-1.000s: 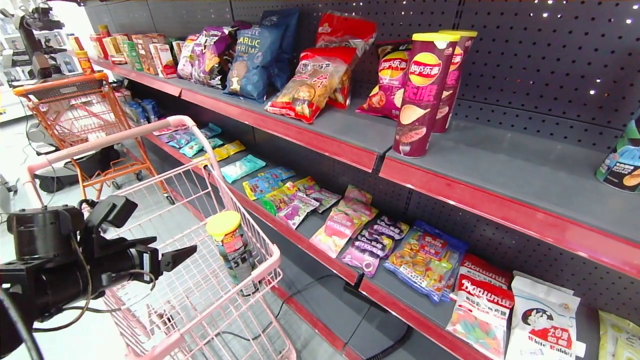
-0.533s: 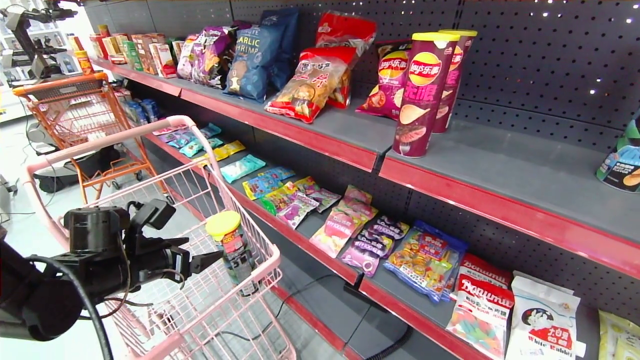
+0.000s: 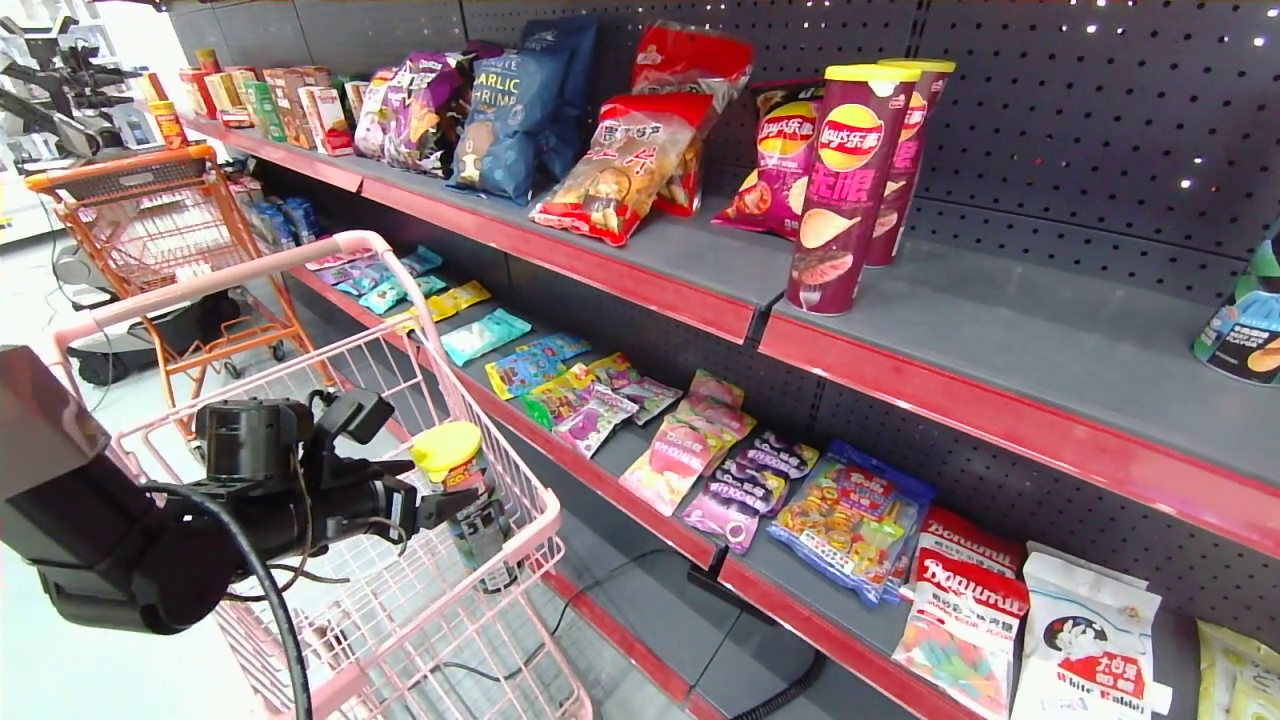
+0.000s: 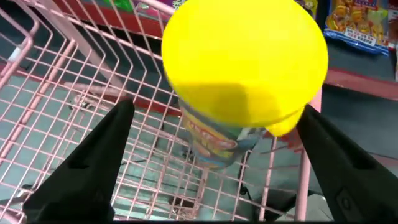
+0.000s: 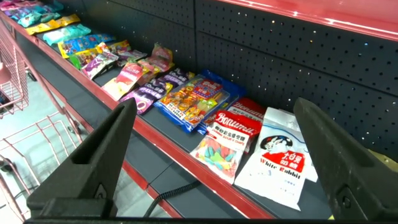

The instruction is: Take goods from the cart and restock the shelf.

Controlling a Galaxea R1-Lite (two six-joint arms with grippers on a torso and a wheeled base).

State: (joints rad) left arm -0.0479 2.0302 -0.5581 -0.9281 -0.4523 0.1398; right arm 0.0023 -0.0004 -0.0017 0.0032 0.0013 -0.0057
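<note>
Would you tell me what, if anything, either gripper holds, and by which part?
Nothing is held. The jaws of the left gripper stand open around the yellow-lidded can in the pink cart; the right gripper is open and empty.

the upper shelf (image 3: 1000,330) is stocked with two upright purple chip tubes (image 3: 850,190), snack bags (image 3: 620,165) and small boxes (image 3: 290,105), flat candy packets (image 3: 690,450) are laid along the lower shelf (image 3: 780,580), and a yellow-lidded can (image 3: 450,452) is stood upright in the pink cart (image 3: 530,530).
</note>
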